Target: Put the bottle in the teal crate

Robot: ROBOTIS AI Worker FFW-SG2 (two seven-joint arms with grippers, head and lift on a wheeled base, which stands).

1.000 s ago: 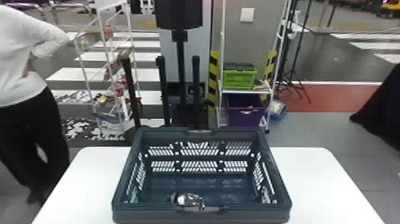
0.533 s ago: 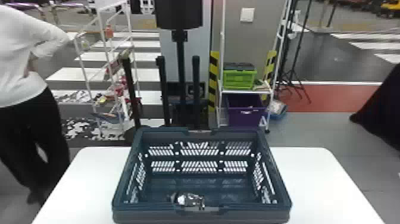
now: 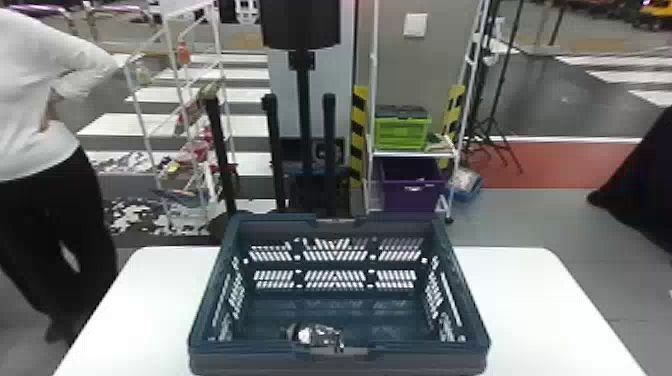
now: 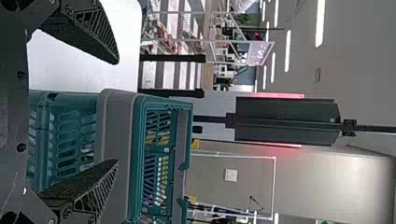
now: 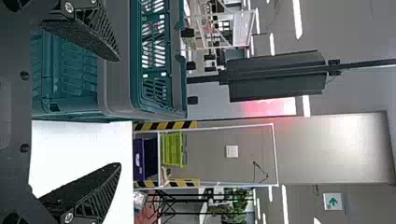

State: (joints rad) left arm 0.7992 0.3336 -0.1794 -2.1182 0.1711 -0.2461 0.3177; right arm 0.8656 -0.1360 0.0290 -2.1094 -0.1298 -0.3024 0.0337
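Fingers parted and empty, the left gripper (image 4: pixel 117 111) and right gripper (image 5: pixel 119 112) sit at the near side of the teal crate (image 3: pixel 240 348). The bottle (image 3: pixel 318 336) lies inside, toward that side; retreat without bumping the crate.

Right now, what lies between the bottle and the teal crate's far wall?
Nothing but bare crate floor lies between the bottle and the far wall, in the head view.

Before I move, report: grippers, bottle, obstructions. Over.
Left gripper open, empty; right gripper open, empty. Bottle lying in teal crate, by its near wall. That wall could obstruct a low reach.
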